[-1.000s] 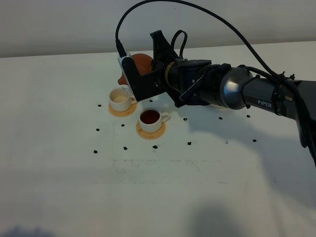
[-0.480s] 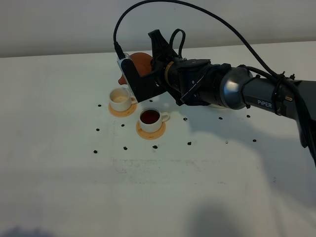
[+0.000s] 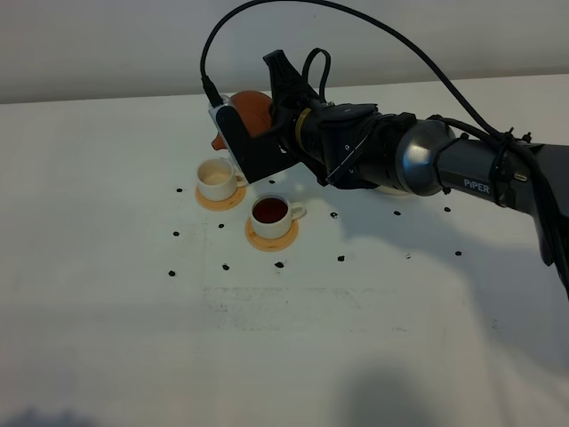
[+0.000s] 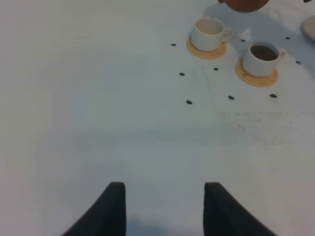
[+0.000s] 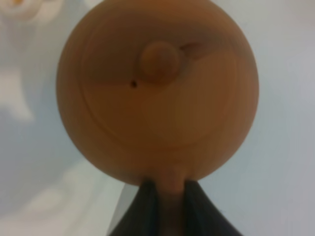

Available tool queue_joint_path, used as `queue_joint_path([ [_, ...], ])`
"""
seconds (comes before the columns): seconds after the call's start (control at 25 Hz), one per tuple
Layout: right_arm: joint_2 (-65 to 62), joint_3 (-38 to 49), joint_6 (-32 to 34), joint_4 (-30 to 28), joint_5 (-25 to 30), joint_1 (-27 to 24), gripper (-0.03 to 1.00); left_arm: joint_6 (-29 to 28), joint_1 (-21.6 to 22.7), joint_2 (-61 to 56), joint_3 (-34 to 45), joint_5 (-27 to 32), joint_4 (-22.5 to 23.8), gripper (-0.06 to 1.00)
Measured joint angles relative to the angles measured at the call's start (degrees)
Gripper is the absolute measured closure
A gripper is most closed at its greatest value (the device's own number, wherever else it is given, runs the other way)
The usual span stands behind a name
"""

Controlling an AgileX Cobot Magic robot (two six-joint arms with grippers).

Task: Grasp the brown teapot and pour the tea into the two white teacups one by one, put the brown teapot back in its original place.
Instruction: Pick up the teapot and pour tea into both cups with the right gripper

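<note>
Teapot point(image 3: 252, 108) largely behind right gripper point(image 5: 171, 194), handle between its jaws

Looks like a robotics lab: bare white tabletop point(image 3: 107, 338), black marker dots point(image 3: 176, 234), cabled arm point(image 3: 427, 165).

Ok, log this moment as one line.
right gripper: shut on brown teapot, aloft by far teacup | far teacup: looks empty | near teacup: holds tea | left gripper: open

Upper centre, the brown teapot point(image 3: 252, 110) hangs behind the left teacup point(image 3: 214, 180); the right teacup point(image 3: 271, 215), holding tea point(image 3: 269, 209), stands lower right of it; each on a coaster point(image 3: 222, 202); saucer point(image 4: 310, 27) apparently farther right.
</note>
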Motion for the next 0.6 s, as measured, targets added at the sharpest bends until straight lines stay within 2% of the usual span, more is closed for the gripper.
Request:
queue_joint_path([
  [0.6,0.00,0.00,-4.80,-0.27,0.00,0.00,0.88,0.00,0.00,0.00,0.00,0.00,0.00,0.52],
])
